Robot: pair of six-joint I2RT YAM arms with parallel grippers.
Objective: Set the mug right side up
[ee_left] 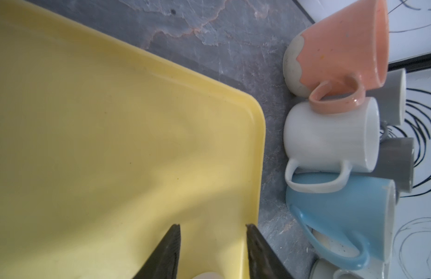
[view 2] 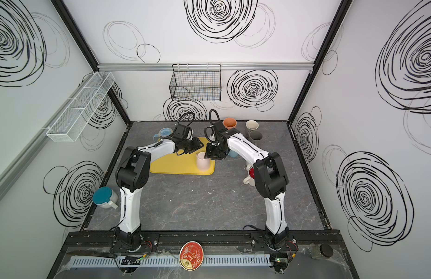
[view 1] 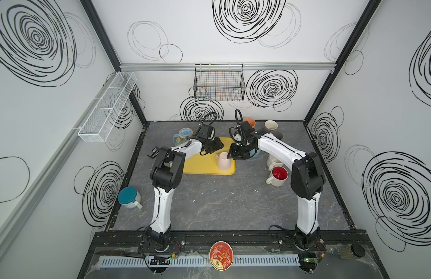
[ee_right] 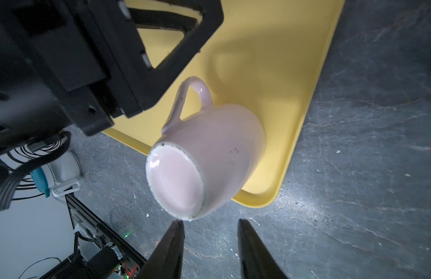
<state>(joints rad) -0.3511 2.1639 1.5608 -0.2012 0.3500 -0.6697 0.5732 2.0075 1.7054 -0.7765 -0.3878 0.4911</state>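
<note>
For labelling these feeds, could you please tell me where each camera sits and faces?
Top views: high at the front, looking down toward the back wall; both arms whole.
Left wrist: on the left arm, looking past the open left gripper across the yellow tray at clustered mugs.
Right wrist: on the right arm, looking past the open right gripper at the pink mug; left gripper intrudes.
Shared: all four show the tray.

- left arm (view 1: 161, 210), right arm (view 1: 306, 210): white shells, black joint housings
- black looped cables (view 1: 208, 114) at wrists
- fingertips (ee_left: 168, 253) dark, wedge-shaped, tapering
- thin black seam along white links
- red wires (view 1: 176, 244) at bases
</note>
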